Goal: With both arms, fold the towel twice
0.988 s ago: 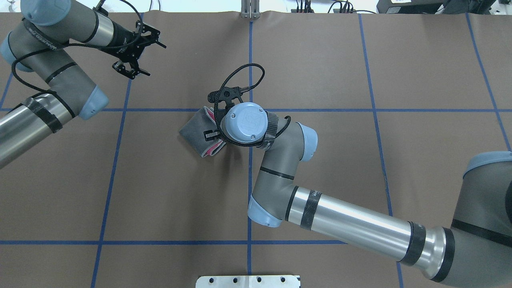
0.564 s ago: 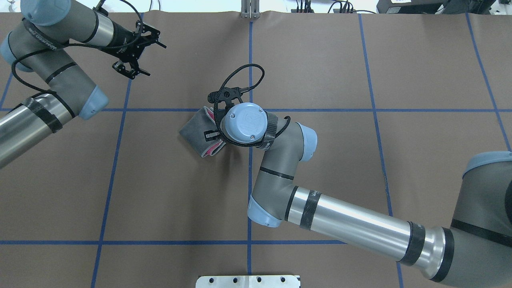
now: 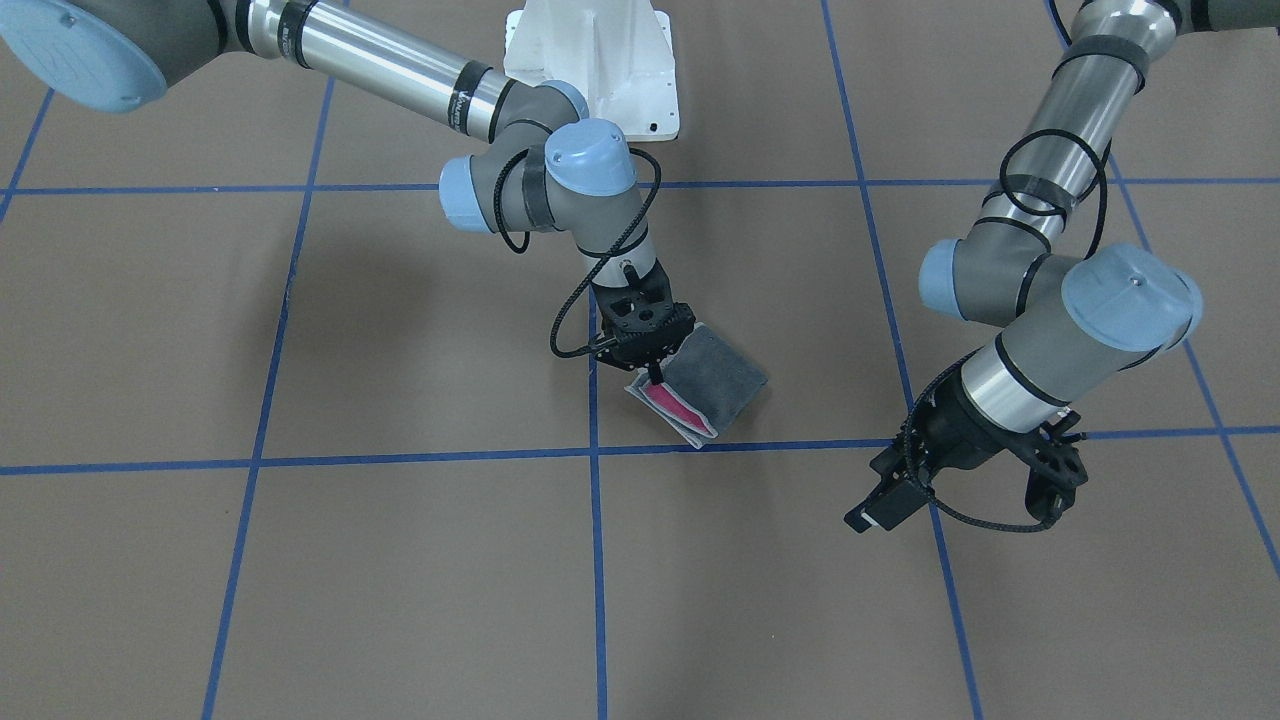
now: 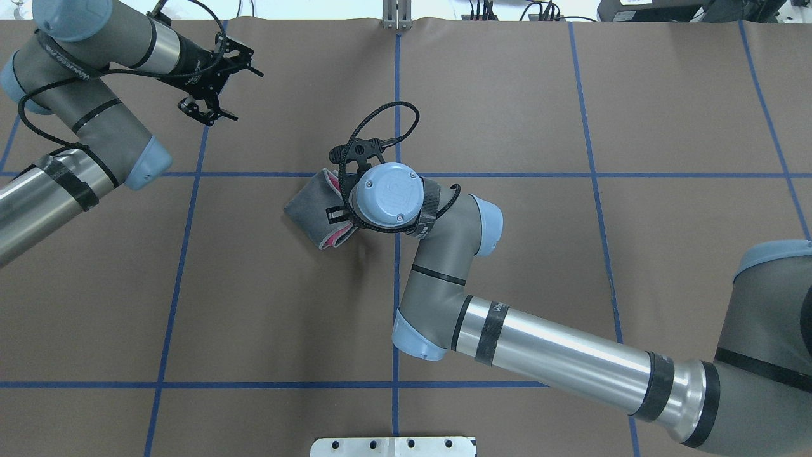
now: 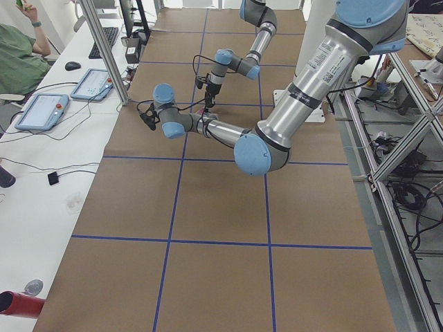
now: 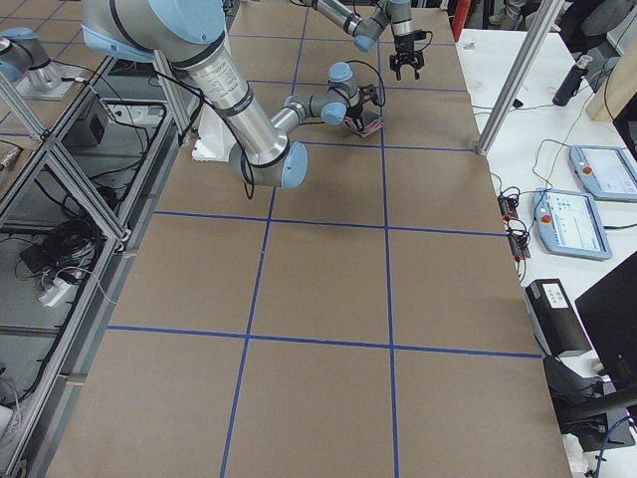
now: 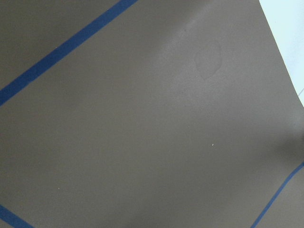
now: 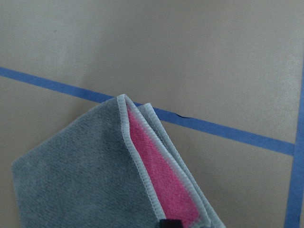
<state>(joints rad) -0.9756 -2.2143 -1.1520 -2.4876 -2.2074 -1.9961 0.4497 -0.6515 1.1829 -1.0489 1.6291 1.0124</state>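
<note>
The towel (image 4: 307, 206) lies folded small just left of centre in the overhead view, tucked under the horizontal blue tape line (image 4: 254, 174) on the brown table (image 4: 571, 127). Its grey face is outward, and a pink strip shows between the stitched edges on its open side (the wrist view shows those edges slightly parted). The right gripper (image 3: 652, 372) points down at a slant at that open edge, its fingers drawn together and pinching the towel's upper layers, one black tip resting on the pink. The left gripper (image 4: 208, 109) hangs at the upper left of the overhead view, well apart from the towel, fingers spread and empty
</note>
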